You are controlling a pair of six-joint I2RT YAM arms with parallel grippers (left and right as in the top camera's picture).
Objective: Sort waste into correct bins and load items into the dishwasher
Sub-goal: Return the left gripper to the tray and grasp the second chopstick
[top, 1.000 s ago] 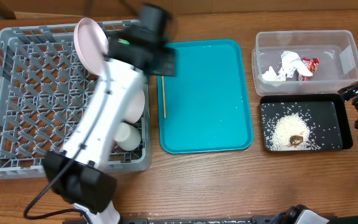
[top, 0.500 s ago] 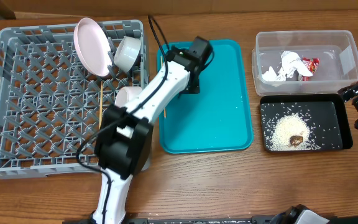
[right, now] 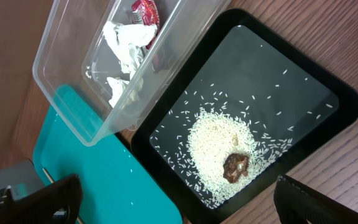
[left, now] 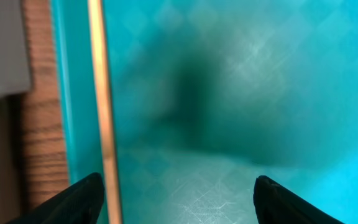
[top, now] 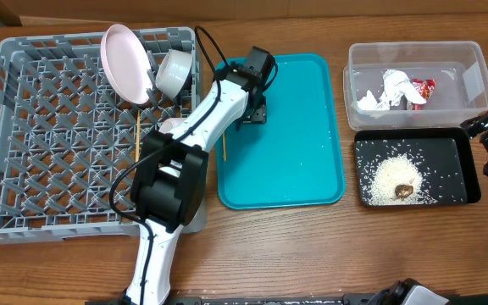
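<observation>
My left gripper [top: 251, 113] is open and empty, low over the left part of the teal tray [top: 295, 144]. A pale wooden chopstick [left: 101, 93] lies by its left finger, along the tray's left edge [top: 223, 144]. The grey dish rack [top: 24, 127] holds the pink plate [top: 124, 61], a white bowl [top: 174, 70], a second bowl [top: 166, 127] partly under my arm, and another chopstick [top: 135, 146]. The cup is hidden. My right gripper [right: 182, 199] is open and empty by the black tray [top: 464, 165], which holds rice [top: 392, 176] and a brown lump [right: 235, 165].
The clear tub [top: 447, 59] at the back right holds crumpled white paper [top: 388, 89] and the red-and-white wrapper [top: 422, 89]. A few stray rice grains dot the teal tray. My left arm stretches from the front over the rack's right wall.
My left arm swung from over the rack to the teal tray, uncovering a bowl standing by the plate. Then it shifted slightly left toward the chopstick. The right arm has not moved.
</observation>
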